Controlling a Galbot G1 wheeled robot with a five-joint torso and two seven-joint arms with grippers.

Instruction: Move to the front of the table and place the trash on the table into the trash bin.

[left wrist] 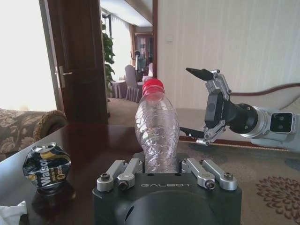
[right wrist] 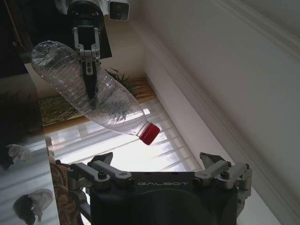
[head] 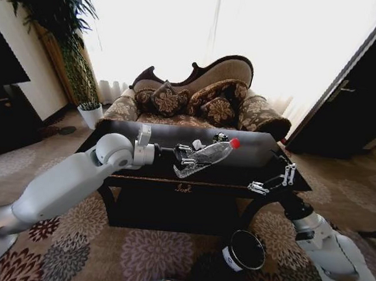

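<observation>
My left gripper point(head: 185, 158) is shut on the clear plastic bottle point(head: 212, 153) with a red cap, holding it tilted above the dark glossy table point(head: 130, 133). In the left wrist view the bottle point(left wrist: 157, 129) stands between the fingers of that gripper point(left wrist: 164, 172). A crushed black-and-silver can point(left wrist: 46, 165) and a white paper ball point(left wrist: 10, 213) lie on the tabletop point(left wrist: 93, 145). My right gripper point(head: 274, 178) hangs open at the table's right front corner, empty. The trash bin point(head: 244, 251) stands on the carpet below it. From the right wrist, the bottle point(right wrist: 93, 96) hangs in the left gripper point(right wrist: 90, 70).
An ornate sofa point(head: 198, 96) with cushions stands behind the table. A white plant pot point(head: 91, 114) sits at the back left beside a tall plant. A dark door point(head: 348, 94) is on the right. Floral carpet point(head: 153, 255) covers the floor.
</observation>
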